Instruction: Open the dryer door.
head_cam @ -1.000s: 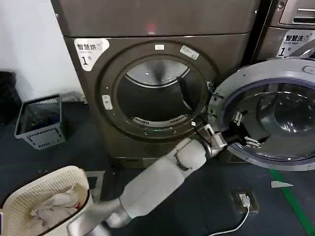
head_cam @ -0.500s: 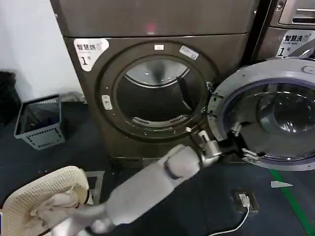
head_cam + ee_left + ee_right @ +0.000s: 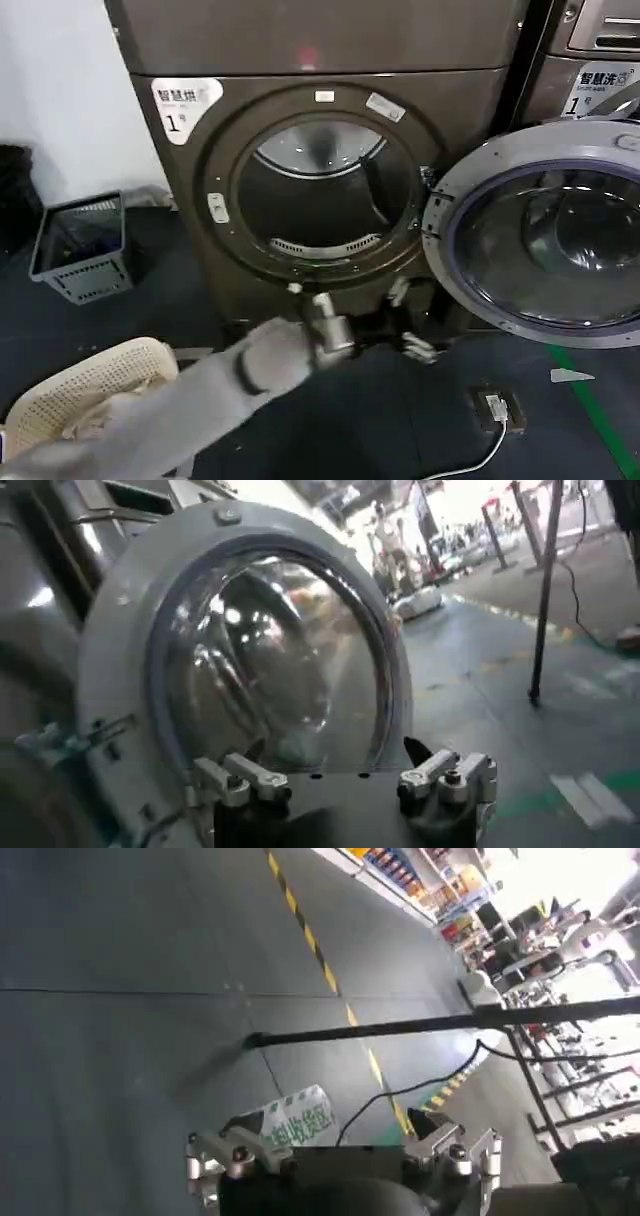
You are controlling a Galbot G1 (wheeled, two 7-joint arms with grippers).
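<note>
dryer door (image 3: 540, 235) swung fully open at the right of the bronze-brown dryer (image 3: 320, 150), drum exposed | cable (image 3: 480, 440) seen on floor, laundry basket (image 3: 90, 390) at lower left | left gripper (image 3: 410, 320) below the opening, fingers (image 3: 245, 777) parted, nothing held | right gripper (image 3: 340, 1153) fingers spread, empty, above the floor

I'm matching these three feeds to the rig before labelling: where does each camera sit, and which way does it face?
Head view: on the robot's head, looking forward and down at the bronze-brown dryer; the left arm reaches in, left gripper open below the swung-open dryer door.
Left wrist view: on the left wrist, facing the door's inner face; its fingers show.
Right wrist view: on the right wrist, facing the floor; right gripper open.
Shared: head and left wrist views both show the door.
</note>
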